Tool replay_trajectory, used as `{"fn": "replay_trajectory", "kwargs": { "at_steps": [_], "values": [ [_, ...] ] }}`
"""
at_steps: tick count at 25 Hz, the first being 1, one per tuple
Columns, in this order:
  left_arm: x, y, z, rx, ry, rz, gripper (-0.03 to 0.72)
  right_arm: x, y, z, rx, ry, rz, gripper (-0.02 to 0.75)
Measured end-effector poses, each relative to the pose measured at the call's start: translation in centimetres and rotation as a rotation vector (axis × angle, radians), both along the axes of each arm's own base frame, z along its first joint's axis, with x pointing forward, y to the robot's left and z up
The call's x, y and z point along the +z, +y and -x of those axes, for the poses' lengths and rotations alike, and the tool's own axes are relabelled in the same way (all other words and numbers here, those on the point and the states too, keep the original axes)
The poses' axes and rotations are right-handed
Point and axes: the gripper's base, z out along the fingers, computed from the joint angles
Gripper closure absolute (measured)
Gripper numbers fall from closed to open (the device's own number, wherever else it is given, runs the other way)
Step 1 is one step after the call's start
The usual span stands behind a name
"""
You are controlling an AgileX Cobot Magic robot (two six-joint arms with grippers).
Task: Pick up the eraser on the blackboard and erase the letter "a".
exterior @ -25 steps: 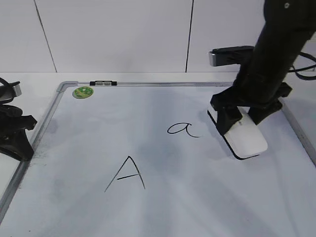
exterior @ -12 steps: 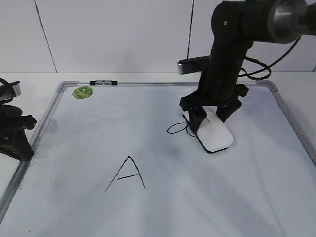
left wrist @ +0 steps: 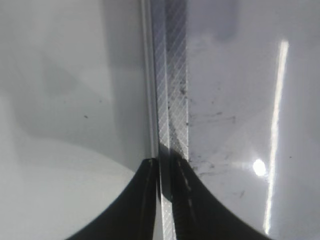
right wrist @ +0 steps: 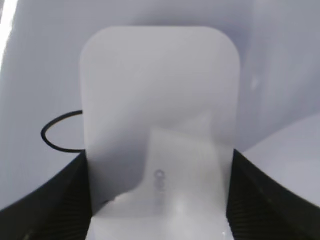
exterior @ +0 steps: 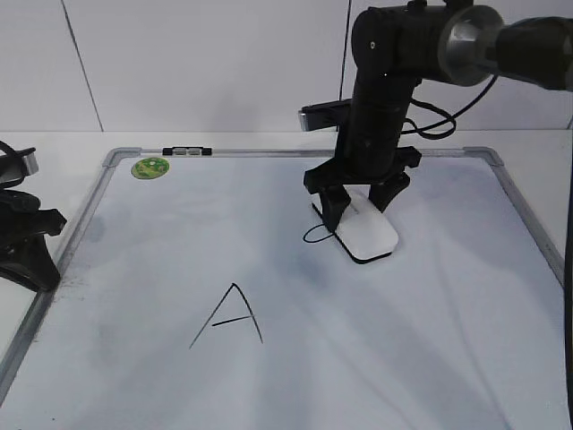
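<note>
Sliding left across the whiteboard (exterior: 448,296) since a second ago, the right gripper (exterior: 360,208) holds the eraser (exterior: 367,235) between its jaws, and the white block now covers most of the letter "a" (exterior: 313,236), which earlier lay fully bare beside it. The right wrist view shows the remaining loop of ink curving out from under the eraser's left edge. The left gripper (left wrist: 165,200), unmoved at the board's left frame, has its jaws nearly closed, empty, over the metal rail (left wrist: 172,100), seen close only in its own wrist view.
</note>
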Motion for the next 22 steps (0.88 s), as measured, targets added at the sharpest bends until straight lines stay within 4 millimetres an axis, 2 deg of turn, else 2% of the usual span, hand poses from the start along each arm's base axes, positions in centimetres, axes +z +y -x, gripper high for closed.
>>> {"fn": "replay_trajectory", "kwargs": {
  "at_steps": [4, 9, 18, 22],
  "values": [
    [0.0, 0.0, 0.0, -0.001, 0.000, -0.001, 0.616, -0.1, 0.8, -0.5, 0.012, -0.015, -0.007, 0.173],
    [0.0, 0.0, 0.0, -0.002, 0.000, -0.003, 0.615, -0.3, 2.6, 0.1, 0.072, -0.031, 0.008, 0.173],
    [0.0, 0.0, 0.0, -0.002, 0.000, -0.003, 0.613, -0.5, 8.8, 3.4, 0.224, -0.057, -0.009, 0.173],
    [0.0, 0.0, 0.0, -0.002, 0.000, -0.003, 0.612, -0.5, 9.1, 3.7, 0.242, -0.067, 0.007, 0.173]
  ]
}}
